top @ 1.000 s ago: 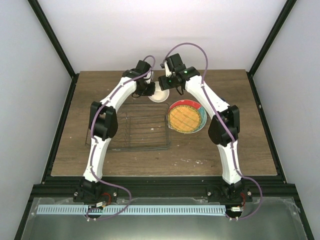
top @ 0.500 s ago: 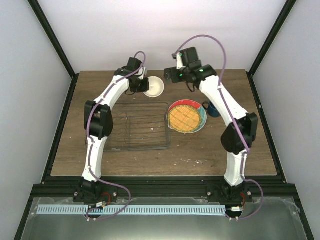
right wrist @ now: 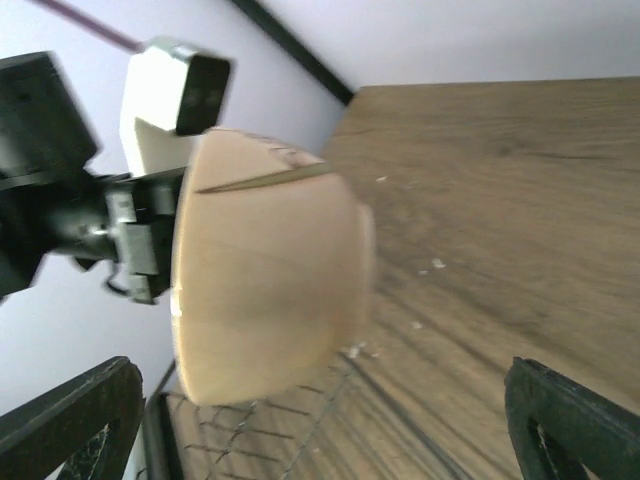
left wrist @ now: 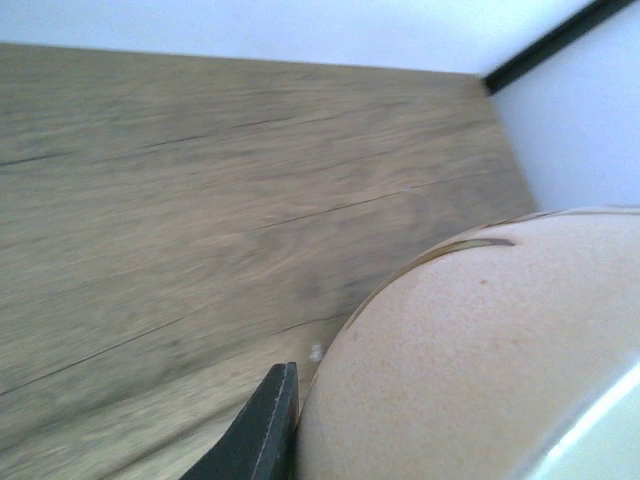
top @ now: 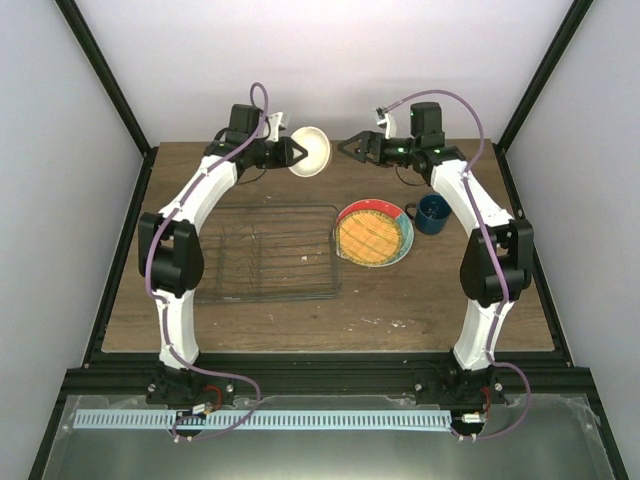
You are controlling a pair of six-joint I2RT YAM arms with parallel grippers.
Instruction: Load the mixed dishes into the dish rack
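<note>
The L gripper (top: 294, 152) is clenched on the rim of the small cream bowl (top: 311, 152) and holds it in the air above the far edge of the table (top: 250, 310), approx. at mid-width. The bowl is tilted, not upright; its pale inside shows to the top camera. In the left wrist view the bowl's speckled outer wall fills the lower right, and one dark finger (left wrist: 265, 430) lies against it.

The R gripper (top: 356, 147) is released, w/ its jaws wide apart and nothing btw. them. It points at the bowl from the right, near it but not touching. In the right wrist view its two dark fingers (right wrist: 70, 420) stand at the lower corners, and the bowl hangs ahead of them w/ a gap.

The dish rack (top: 270, 250) stands on the table left of centre, on the near side of the lifted bowl.

The yellow-orange grid-patterned plate (top: 372, 235) lies flat just beside the rack's right side; if they touch, I cannot tell. Under it shows the rim of the red plate (top: 373, 204), w/ some teal on the right part.

The dark blue mug (top: 432, 213) stands upright just right of the plates, toward the right edge, handle side facing them.
</note>
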